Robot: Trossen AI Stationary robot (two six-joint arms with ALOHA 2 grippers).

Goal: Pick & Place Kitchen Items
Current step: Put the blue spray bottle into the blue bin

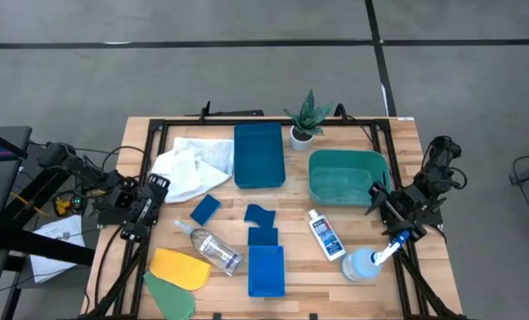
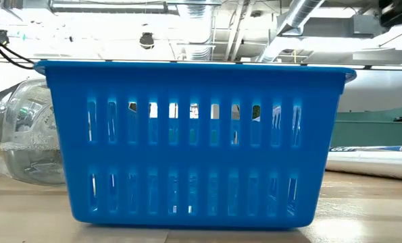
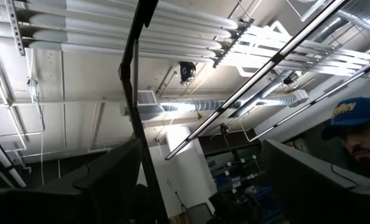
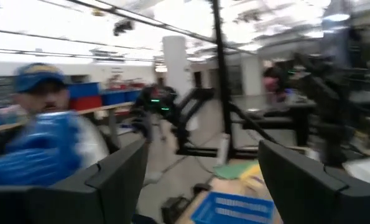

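Surface (image 1: pixel 353 284) of pale wood fills the lower centre of the high view, framed by black rails. Largest items: a teal tub (image 1: pixel 348 175) at right centre and a blue tray (image 1: pixel 259 156) at upper centre; a second, slotted blue tray (image 1: pixel 266 270) sits at lower centre and fills the low view.

White cloth (image 1: pixel 189 167) lies bunched at upper left, touching the upper tray's left edge. Yellow cloth (image 1: pixel 180 268) and green cloth (image 1: pixel 170 295) overlap at lower left. Clear plastic bottle (image 1: pixel 212 248) lies on its side just right of the yellow cloth. Spray bottle (image 1: pixel 368 262) stands at lower right, blue trigger toward the right edge. White blue-labelled bottle (image 1: pixel 325 235) lies flat between the slotted tray and the spray bottle. Three blue sponges — one (image 1: pixel 205 209) left of centre, two (image 1: pixel 260 215) stacked toward the slotted tray. A potted plant (image 1: pixel 306 117) stands at the upper edge.

Left gripper (image 1: pixel 155 206) rests at the left edge, jaws open, holding nothing. Right gripper (image 1: pixel 378 197) sits at the right edge just above the spray bottle — jaws apart in its wrist view, nothing between them.
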